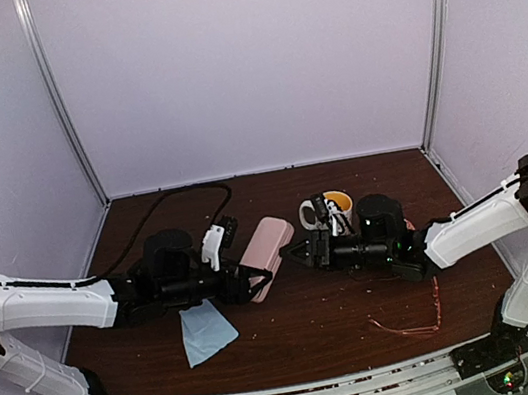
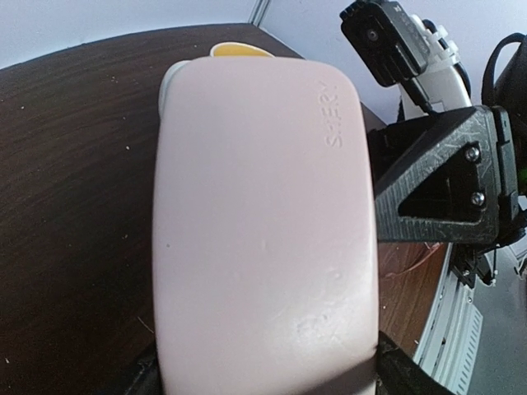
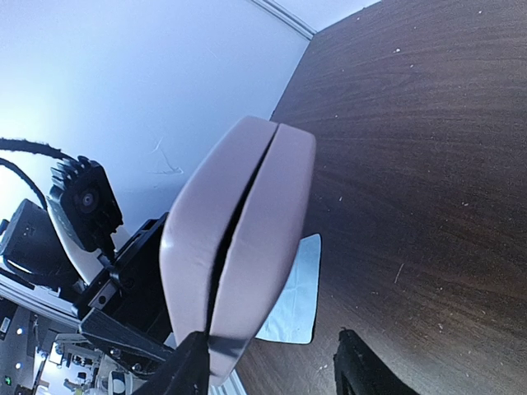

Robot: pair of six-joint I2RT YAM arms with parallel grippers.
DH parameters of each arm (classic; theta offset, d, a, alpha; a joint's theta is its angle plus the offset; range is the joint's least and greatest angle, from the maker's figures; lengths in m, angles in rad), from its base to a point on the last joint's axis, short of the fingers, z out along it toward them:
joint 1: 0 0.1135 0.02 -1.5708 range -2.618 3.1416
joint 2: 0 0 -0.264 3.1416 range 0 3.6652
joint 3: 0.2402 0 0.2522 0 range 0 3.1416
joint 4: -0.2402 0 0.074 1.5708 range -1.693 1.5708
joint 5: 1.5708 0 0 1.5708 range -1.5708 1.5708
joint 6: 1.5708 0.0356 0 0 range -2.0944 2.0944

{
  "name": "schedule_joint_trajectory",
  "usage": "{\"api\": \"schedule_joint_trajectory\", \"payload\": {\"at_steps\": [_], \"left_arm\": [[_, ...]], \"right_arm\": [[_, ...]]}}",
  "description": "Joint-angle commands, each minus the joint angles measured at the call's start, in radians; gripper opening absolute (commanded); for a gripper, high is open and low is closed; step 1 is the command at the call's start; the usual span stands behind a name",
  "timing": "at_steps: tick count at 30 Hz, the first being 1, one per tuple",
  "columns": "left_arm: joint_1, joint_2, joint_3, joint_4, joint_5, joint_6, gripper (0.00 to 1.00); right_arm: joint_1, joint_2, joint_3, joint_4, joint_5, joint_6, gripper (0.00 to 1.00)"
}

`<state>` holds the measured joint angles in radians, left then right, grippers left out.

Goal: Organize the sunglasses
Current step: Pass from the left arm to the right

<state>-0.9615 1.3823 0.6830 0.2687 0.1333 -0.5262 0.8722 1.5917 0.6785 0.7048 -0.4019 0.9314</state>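
Observation:
The sunglasses (image 1: 407,322) lie flat on the table at the front right, apart from both grippers. The pink oblong case (image 1: 267,241) is tilted near the table's middle. My left gripper (image 1: 258,284) is shut on its near end. In the left wrist view the case (image 2: 259,214) fills the frame, with a finger at each lower side. My right gripper (image 1: 292,251) is open at the case's right edge. In the right wrist view the case (image 3: 247,222) shows edge-on with its seam slightly parted. One of my fingers (image 3: 185,370) touches the seam end; the other stands apart.
A white mug (image 1: 335,208) with a yellow inside stands behind my right gripper. A light blue cloth (image 1: 206,331) lies flat below my left gripper and shows in the right wrist view (image 3: 296,296). A black cable (image 1: 160,210) runs across the back left. Walls enclose three sides.

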Motion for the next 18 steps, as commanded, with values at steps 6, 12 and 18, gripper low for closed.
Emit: {"api": "schedule_joint_trajectory", "payload": {"at_steps": [6, 12, 18], "left_arm": [[-0.057, -0.028, 0.018, 0.227, 0.121, 0.063, 0.28], [-0.057, -0.052, -0.002, 0.254, 0.118, 0.046, 0.28], [-0.057, -0.06, -0.027, 0.283, 0.121, 0.046, 0.29]], "right_arm": [[-0.019, 0.05, -0.02, 0.058, 0.082, 0.083, 0.5], [-0.021, 0.085, -0.034, 0.118, 0.058, 0.09, 0.48], [-0.021, 0.081, -0.032, 0.09, 0.071, 0.094, 0.46]]}}
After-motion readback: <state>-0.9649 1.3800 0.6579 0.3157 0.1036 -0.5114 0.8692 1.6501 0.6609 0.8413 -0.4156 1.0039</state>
